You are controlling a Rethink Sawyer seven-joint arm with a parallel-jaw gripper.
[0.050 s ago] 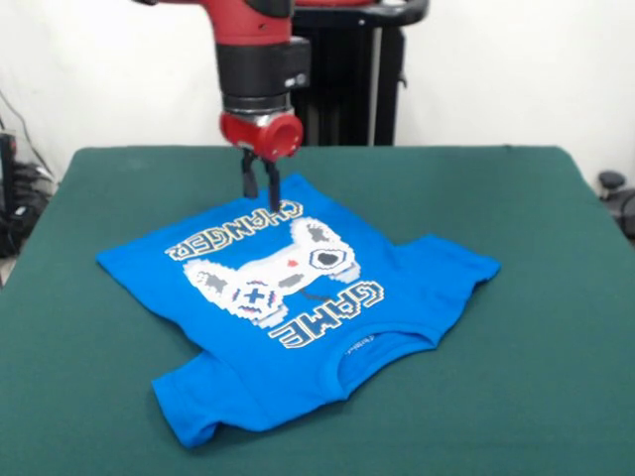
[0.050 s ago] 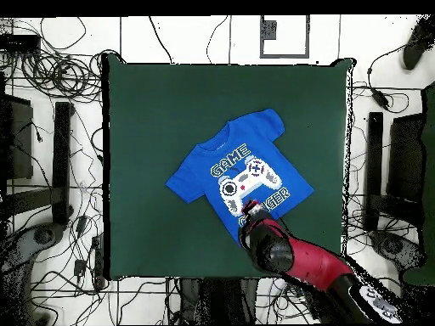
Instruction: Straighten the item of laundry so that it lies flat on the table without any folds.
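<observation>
Hand (image 1: 260,190), fingers open, at shirt (image 1: 298,297) far hem; should pinch hem, drag outward across desk (image 1: 556,377).

Spread on the counter (image 1: 556,327) near its middle: the T-shirt (image 1: 397,288), turned askew, print upward. In the front view, collar toward the near edge, hem toward the far edge, one sleeve out to the right, the other at the near left. Over the print, inward of the hem edge, at the far end of the lettering: the claw (image 1: 260,186), tips down at the cloth. Around the shirt on every side, bare counter
</observation>
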